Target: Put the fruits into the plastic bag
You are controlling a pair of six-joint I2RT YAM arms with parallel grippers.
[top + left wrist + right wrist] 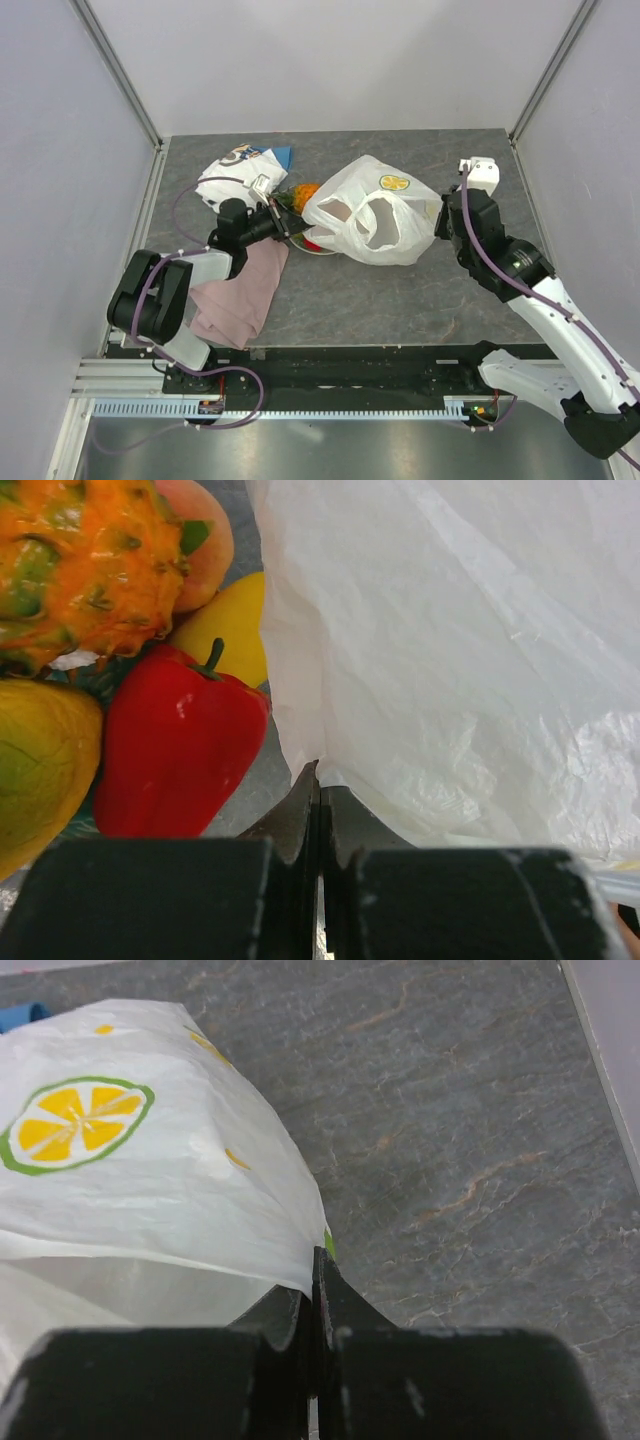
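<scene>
The left gripper [318,800] is pressed together, nipping the left edge of the plastic bag [370,215]; the right gripper [316,1280] is likewise closed on the bag's right edge. The bag lies at the middle of the desk [400,300], nearer the far edge. Only the left wrist view shows the fruits clearly, bunched just left of the bag: pineapple [80,560], red pepper [175,745], peach [205,540] and two mangoes [225,630]. Only the top view shows the pink cloth [240,290] towards the near-left corner
</scene>
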